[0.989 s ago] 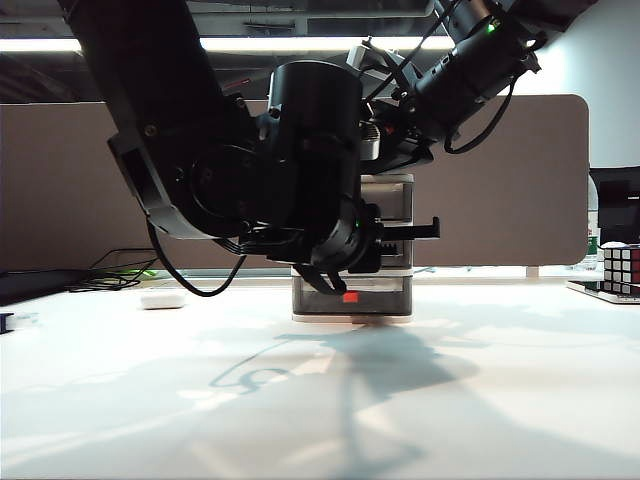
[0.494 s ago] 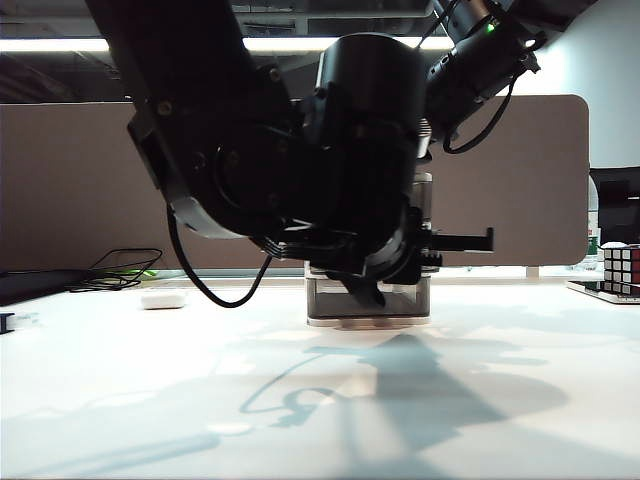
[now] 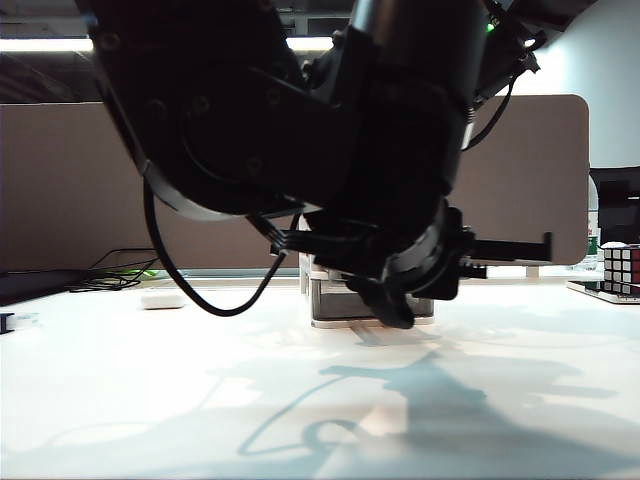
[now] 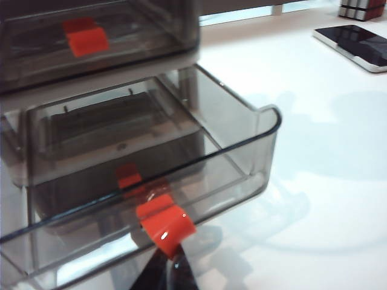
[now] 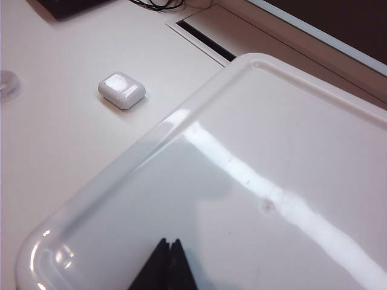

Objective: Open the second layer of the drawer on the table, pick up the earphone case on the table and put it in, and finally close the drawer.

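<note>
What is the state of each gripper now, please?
Left gripper: shut on the red tab of the second layer, which is pulled out.
Right gripper: shut, holding nothing, over the drawer top.

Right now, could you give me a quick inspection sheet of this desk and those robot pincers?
Surface: white table, bare in front, arm shadows across it.
Job's things: drawer unit mostly hidden behind the left arm; second layer pulled out, nothing in it; earphone case on the table, apart from the unit.
Clutter: puzzle cube at the far right; dark flat device beside it.
Grippers: left pincer shut on the second layer's red tab; right pincer shut, holding nothing, over the unit's white top.
Cables: black cable at the back left.
Surroundings: brown partition behind.
</note>
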Robot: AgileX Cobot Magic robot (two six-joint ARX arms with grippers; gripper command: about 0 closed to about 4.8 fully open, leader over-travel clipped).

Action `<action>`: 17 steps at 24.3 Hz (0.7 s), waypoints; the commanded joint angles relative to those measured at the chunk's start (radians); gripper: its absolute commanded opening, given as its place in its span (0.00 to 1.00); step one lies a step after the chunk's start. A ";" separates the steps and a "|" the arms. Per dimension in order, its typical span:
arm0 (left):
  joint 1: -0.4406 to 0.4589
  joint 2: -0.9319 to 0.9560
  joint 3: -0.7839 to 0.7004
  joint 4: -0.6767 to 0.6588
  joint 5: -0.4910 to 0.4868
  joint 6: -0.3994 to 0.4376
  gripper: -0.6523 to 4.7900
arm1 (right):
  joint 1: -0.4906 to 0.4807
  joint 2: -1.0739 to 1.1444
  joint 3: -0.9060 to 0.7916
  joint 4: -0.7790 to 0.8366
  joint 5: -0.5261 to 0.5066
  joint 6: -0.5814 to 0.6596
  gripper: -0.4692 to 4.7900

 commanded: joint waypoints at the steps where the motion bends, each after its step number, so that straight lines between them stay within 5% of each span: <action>1: -0.019 -0.007 -0.002 -0.025 -0.008 -0.007 0.11 | 0.002 0.006 -0.003 -0.041 0.010 0.011 0.09; 3: -0.016 -0.007 -0.002 -0.061 -0.024 -0.006 0.30 | 0.002 0.006 -0.003 -0.044 0.010 0.011 0.09; 4: -0.016 -0.008 -0.002 -0.091 -0.055 -0.001 0.64 | 0.002 0.006 -0.003 -0.050 0.010 0.011 0.09; 7: -0.020 -0.021 -0.002 -0.164 -0.117 0.029 1.00 | 0.002 0.006 -0.003 -0.055 0.010 0.011 0.09; 11: -0.020 -0.105 -0.032 -0.312 -0.119 -0.047 1.00 | 0.002 0.006 -0.003 -0.055 0.010 0.011 0.09; 17: -0.019 -0.364 -0.271 -0.312 -0.156 -0.130 1.00 | 0.002 0.006 -0.003 -0.058 0.010 0.011 0.09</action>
